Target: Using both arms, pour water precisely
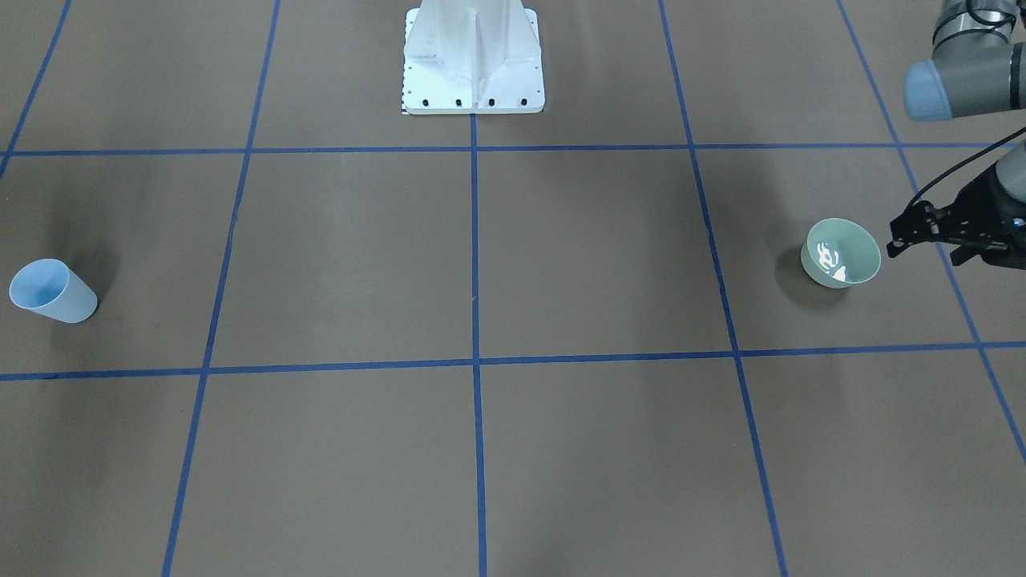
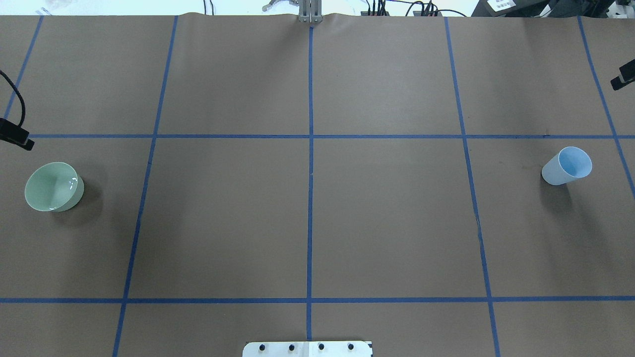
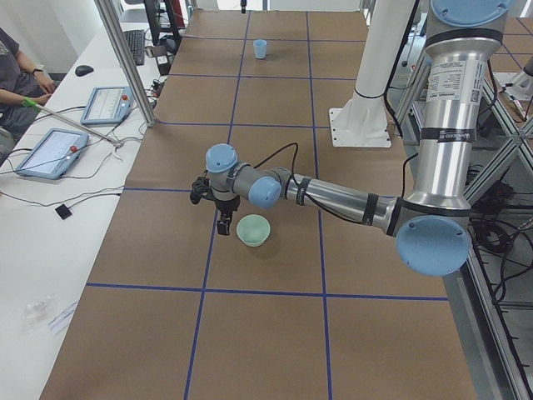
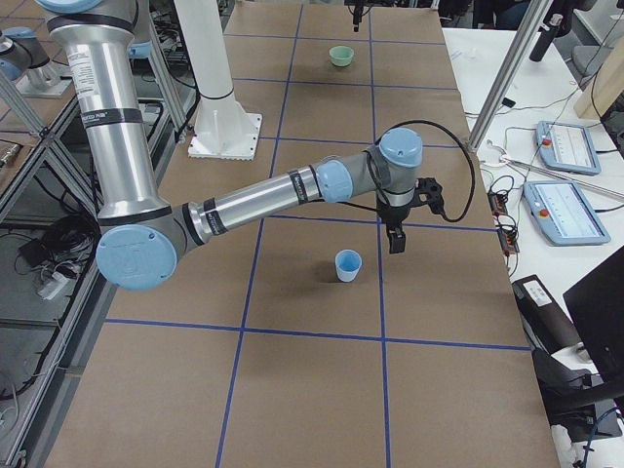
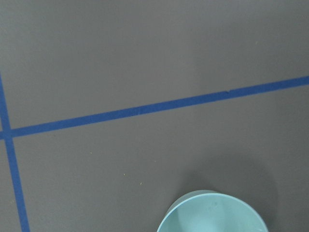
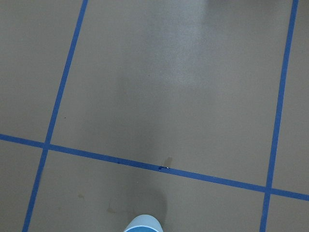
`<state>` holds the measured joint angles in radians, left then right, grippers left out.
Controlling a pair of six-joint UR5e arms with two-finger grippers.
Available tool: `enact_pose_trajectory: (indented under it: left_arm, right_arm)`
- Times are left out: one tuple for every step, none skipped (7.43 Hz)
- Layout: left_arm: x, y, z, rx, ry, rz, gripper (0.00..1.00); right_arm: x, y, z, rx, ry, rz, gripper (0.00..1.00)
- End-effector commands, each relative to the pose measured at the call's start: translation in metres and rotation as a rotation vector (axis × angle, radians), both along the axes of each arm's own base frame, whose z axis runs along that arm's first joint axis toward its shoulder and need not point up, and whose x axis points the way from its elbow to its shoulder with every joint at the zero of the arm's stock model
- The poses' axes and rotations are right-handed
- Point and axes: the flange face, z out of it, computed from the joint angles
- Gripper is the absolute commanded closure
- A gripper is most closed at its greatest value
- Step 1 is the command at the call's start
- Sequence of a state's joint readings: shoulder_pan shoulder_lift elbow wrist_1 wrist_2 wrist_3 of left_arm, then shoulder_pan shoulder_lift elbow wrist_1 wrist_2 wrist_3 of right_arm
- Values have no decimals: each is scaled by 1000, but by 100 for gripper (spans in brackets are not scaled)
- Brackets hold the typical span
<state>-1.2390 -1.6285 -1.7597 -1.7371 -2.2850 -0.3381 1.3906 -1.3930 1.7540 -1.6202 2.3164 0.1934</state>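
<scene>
Overhead exterior: left pincer (image 2: 25, 141) hangs at the bench (image 2: 307, 208) 9 o'clock edge, at 11 o'clock of the green bowl (image 2: 53, 187), not touching; jaw state cannot tell. Blue cup (image 2: 567, 166) stands upright at 3 o'clock. Right pincer (image 2: 620, 82) at its 1 o'clock, apart; jaw state cannot tell.

Brown paper covers the table (image 2: 387, 223), gridded with blue tape (image 2: 310, 198); at the left-side view's left edge, a white side table (image 3: 33, 250) holds two tablets (image 3: 50, 152).
</scene>
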Motion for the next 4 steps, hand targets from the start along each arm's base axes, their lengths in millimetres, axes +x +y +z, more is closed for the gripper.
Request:
enact_pose_trajectory:
  left_arm:
    - [-71, -10, -22, 36, -44, 2, 0]
    - [-100, -9, -13, 6, -41, -13, 0]
    - [-123, -8, 17, -81, 5, -49, 0]
    - [-137, -7, 35, -112, 34, -68, 0]
  right_arm:
    - [-1, -2, 28, -52, 13, -14, 1]
    - [4, 0, 37, -56, 19, -31, 1]
    - [5, 0, 37, -66, 21, -32, 1]
    - [7, 0, 38, -69, 22, -28, 1]
